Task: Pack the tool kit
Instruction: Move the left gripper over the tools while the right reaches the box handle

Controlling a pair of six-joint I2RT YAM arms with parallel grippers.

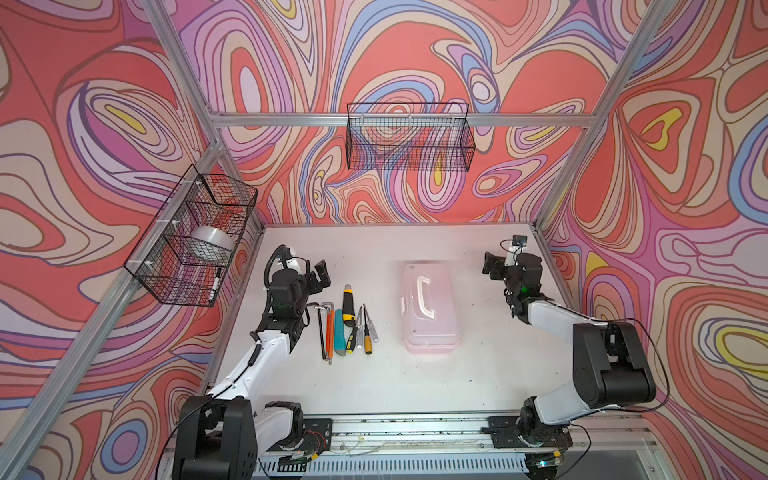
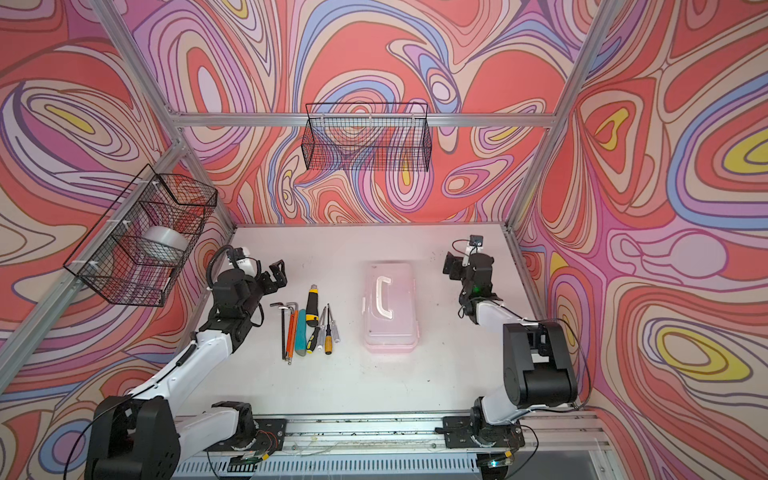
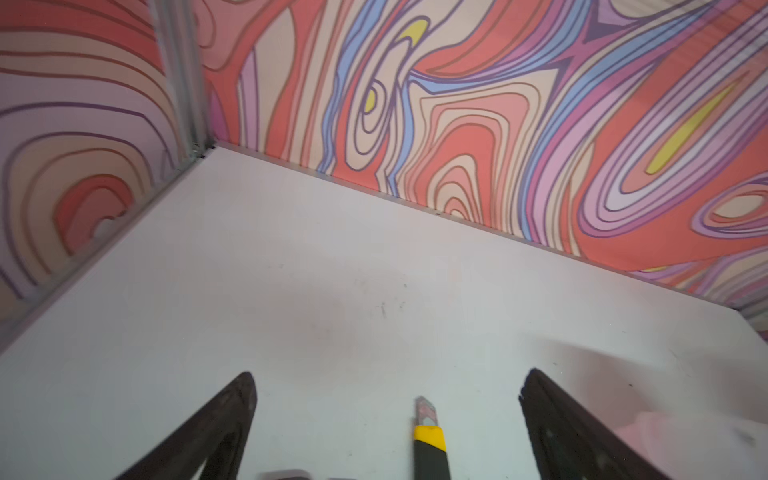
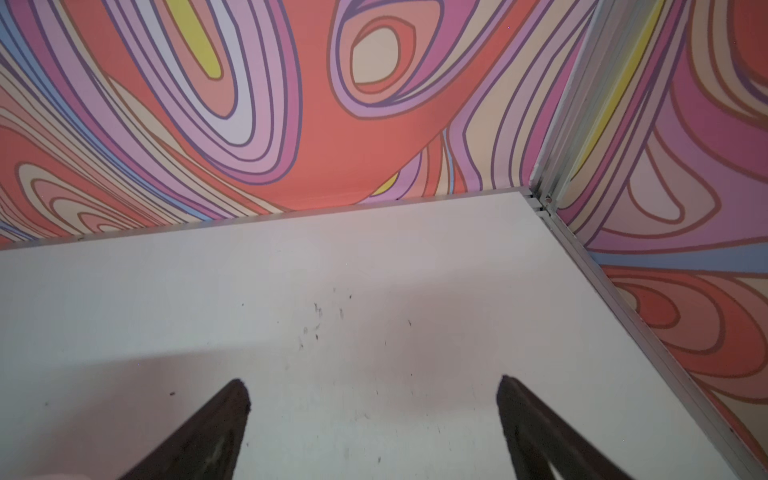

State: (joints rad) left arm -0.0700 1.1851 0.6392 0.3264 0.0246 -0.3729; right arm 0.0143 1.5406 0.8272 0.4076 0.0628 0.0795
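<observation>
One case (image 1: 430,309), two knives (image 1: 349,307) (adjacent); left gripper (image 1: 322,272), right gripper (image 1: 492,264) both spread empty

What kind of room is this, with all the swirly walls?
Probably a robot lab booth, not a home. A left arm and right arm stand on a rail by a white table, metal frame bars hold the swirly walls, and tools lie beside a case.

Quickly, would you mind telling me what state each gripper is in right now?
Left gripper: open, holding nothing.
Right gripper: open, holding nothing.
</observation>
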